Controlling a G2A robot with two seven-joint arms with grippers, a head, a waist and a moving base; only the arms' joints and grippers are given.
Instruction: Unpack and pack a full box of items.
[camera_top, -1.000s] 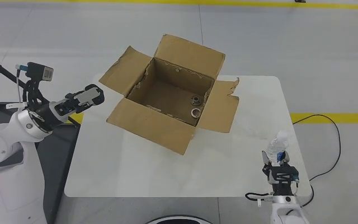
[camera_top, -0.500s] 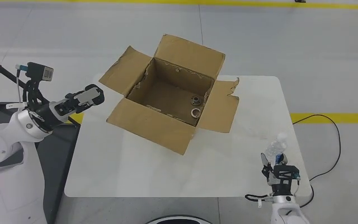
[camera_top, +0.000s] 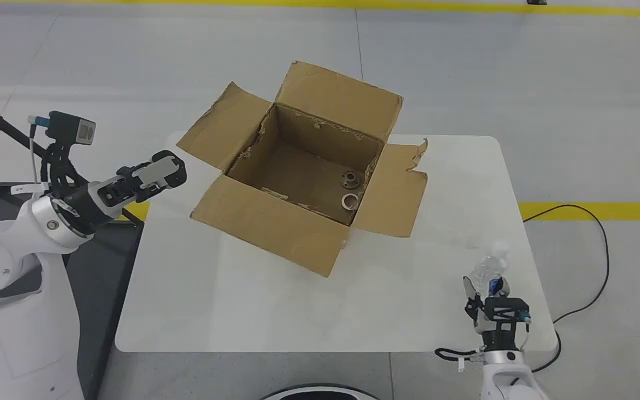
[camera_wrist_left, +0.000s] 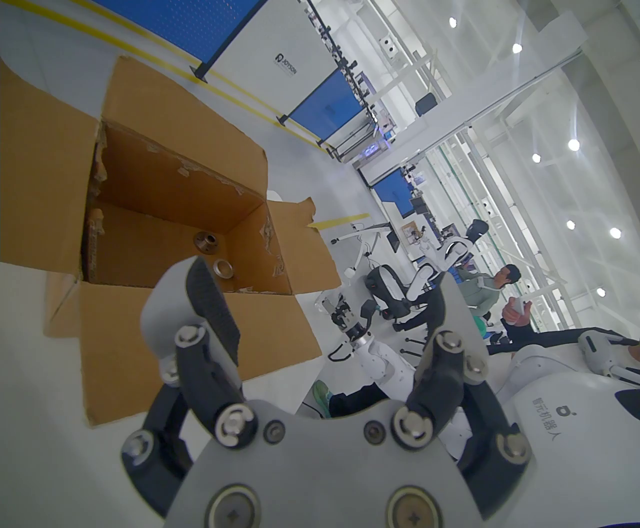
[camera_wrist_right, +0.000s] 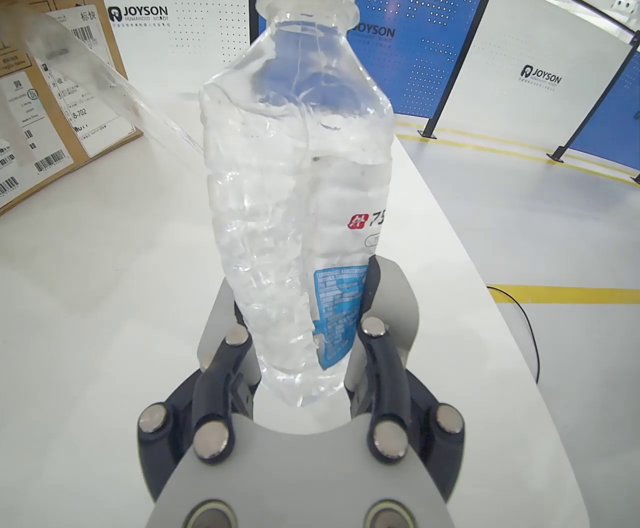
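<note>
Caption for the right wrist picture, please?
Right hand clamped on a crumpled clear bottle, white table beneath, cardboard box beyond.

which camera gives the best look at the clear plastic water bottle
The right wrist view: the clear plastic water bottle looms large there, crumpled wall and label plain, gripped at its base end by the right gripper. The top view shows it as a small pale shape near the edge of the white table, ahead of that gripper.

A bottle (camera_wrist_right: 295, 175) sits between the fingers of the right gripper (camera_wrist_right: 300, 300), over the near right part of the table (camera_top: 250, 300). The box (camera_top: 268, 222) lies well ahead and to that gripper's left, with two rings (camera_top: 349, 190) on its floor. The left gripper (camera_wrist_left: 320, 285) hangs at the table's left edge, with the box just ahead of it.
</note>
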